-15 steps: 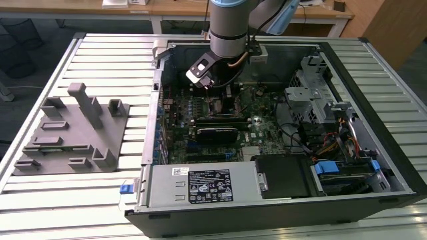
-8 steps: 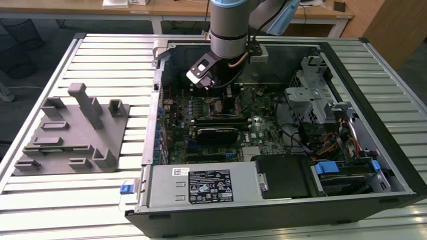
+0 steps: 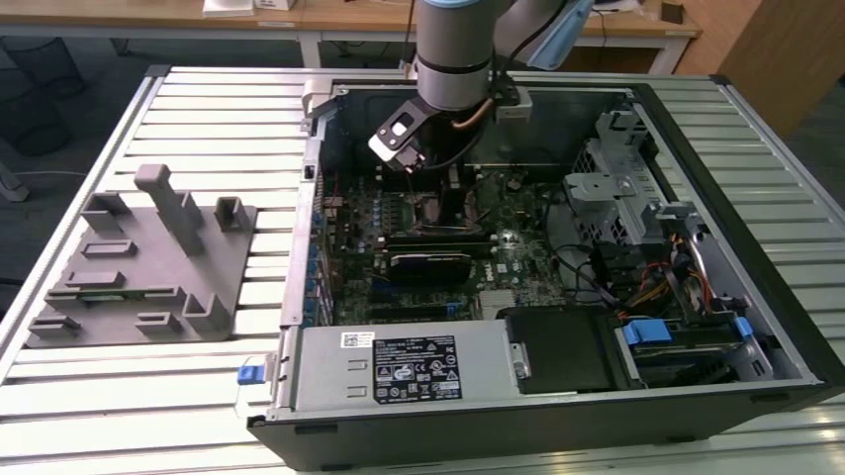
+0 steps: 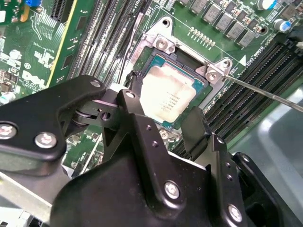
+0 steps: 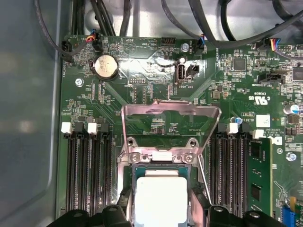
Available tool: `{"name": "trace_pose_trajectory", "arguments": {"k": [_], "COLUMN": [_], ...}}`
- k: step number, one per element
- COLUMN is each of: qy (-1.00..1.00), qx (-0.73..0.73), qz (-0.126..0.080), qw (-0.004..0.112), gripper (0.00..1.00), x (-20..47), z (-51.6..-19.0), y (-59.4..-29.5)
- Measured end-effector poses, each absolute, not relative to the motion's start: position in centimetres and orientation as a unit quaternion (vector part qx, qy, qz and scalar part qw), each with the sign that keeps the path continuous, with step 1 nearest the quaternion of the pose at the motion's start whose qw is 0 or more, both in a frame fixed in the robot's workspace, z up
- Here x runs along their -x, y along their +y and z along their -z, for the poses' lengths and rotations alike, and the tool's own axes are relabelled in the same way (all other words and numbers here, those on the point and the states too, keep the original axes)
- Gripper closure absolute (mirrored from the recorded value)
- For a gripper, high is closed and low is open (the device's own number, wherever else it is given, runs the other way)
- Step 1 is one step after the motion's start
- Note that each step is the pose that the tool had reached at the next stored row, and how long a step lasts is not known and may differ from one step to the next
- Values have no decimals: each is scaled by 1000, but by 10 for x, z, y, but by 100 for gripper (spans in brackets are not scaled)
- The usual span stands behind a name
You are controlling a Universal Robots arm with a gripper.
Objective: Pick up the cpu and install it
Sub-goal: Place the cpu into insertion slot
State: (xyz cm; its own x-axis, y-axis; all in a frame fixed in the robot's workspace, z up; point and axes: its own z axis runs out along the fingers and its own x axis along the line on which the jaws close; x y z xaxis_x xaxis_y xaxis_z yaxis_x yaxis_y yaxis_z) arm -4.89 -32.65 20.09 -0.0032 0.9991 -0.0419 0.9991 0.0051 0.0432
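The gripper (image 4: pixel 164 103) hangs low inside the open computer case (image 3: pixel 312 188), straddling the cpu (image 4: pixel 168 92). Whether it clamps the chip or merely flanks it, I cannot tell. The cpu lies flat in the socket (image 5: pixel 158 157), pale lid up, and its faint print is too small to make out. The socket's metal load plate (image 5: pixel 170 109) stands raised, and the thin lever (image 4: pixel 265 93) juts out free beside it. Black memory slots (image 5: pixel 87 175) run along both sides of the socket, and a green memory module (image 5: pixel 259 179) sits just past the far bank. A coin cell (image 5: pixel 105 66) lies beyond the load plate on the green motherboard (image 5: pixel 142 94), which carries white silkscreen lettering throughout. In the exterior view the arm (image 3: pixel 456 49) comes down from twelve o'clock into the case. Within the case a silver power supply (image 3: pixel 330 386) fills the six o'clock end and bears a black printed label (image 3: pixel 416 368) that is not legible. The grey drive cage (image 3: pixel 620 188) stands at two o'clock. The case rests on a slatted aluminium table (image 3: pixel 198 109). At nine o'clock from the case, well apart, lies a grey fixture block (image 3: pixel 133 267) with upright posts. Beyond the table at twelve o'clock stand wooden desks (image 3: pixel 356 12) over a dark floor — a workshop or lab room.
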Motion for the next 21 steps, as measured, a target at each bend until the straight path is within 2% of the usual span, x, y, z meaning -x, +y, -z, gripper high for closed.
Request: {"name": "trace_pose_trajectory", "arguments": {"k": [10, 12, 15, 18, 19, 21], "qy": [708, 708, 708, 708, 708, 708], "qx": [-705, -705, -705, -705, -705, -705], "qz": [-1, -1, -1, -1, -1, -1], "qw": [30, 30, 30, 30, 30, 30], "gripper": [41, 54, 60, 77, 77, 89], "x": [49, 49, 49, 49, 49, 49], "z": [-203, -203, -203, -203, -203, -203], "y": [-327, -327, -327, -327, -327, -327]}}
